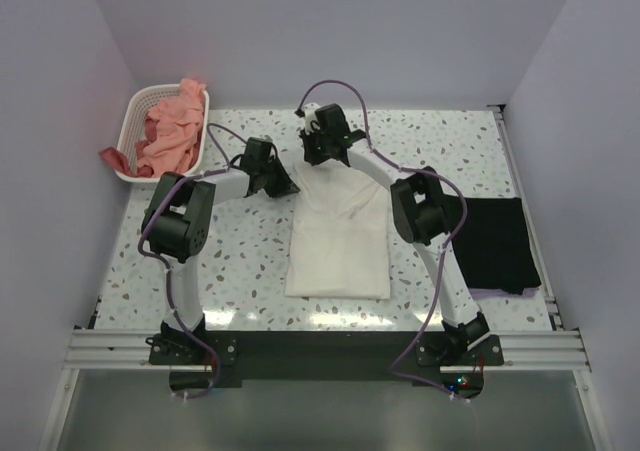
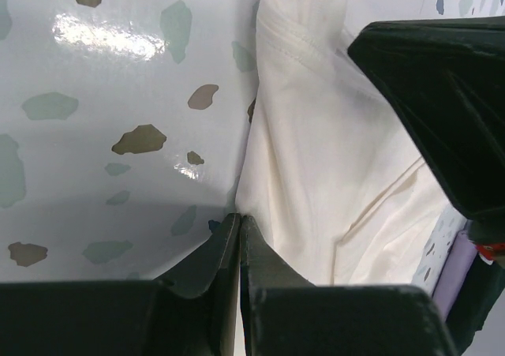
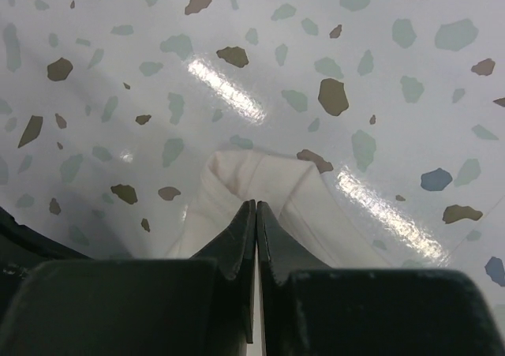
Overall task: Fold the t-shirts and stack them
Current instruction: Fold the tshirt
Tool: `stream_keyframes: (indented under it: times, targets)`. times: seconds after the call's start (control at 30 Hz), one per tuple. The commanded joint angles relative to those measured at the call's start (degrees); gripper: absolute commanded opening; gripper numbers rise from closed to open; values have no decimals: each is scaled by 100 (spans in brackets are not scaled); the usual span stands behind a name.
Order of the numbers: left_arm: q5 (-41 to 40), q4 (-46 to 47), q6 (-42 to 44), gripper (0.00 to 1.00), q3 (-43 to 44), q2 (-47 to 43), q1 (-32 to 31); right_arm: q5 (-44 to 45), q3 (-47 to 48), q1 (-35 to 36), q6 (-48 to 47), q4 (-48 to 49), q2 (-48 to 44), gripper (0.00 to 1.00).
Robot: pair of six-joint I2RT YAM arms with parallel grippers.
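Pinching the left edge and far end of the cream-white t-shirt (image 1: 338, 241), your left gripper (image 2: 239, 223) and right gripper (image 3: 256, 212) both clamp cloth, jaws narrow.

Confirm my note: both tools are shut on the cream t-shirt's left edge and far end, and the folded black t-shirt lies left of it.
Wrong side. The top external view shows the folded black t-shirt right of the cream t-shirt, not left. The left tool and right tool are shut on its left edge and far end.
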Motion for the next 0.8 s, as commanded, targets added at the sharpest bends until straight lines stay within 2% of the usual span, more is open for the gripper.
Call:
stream_keyframes:
  times: [0.0,0.17,0.43,0.77]
  targets:
    - [-102,-11,2,8,-49,102,64,39,-24,-44,-5,252,-637,2]
    - [-84,15,2,7,-76,120,82,-207,1,-53,48,420,-576,32]
    - [-67,7,28,7,-76,111,117,-586,450,-62,171,358,3,33]
    - [-49,24,28,7,-67,146,117,-683,371,-44,224,411,189,33]
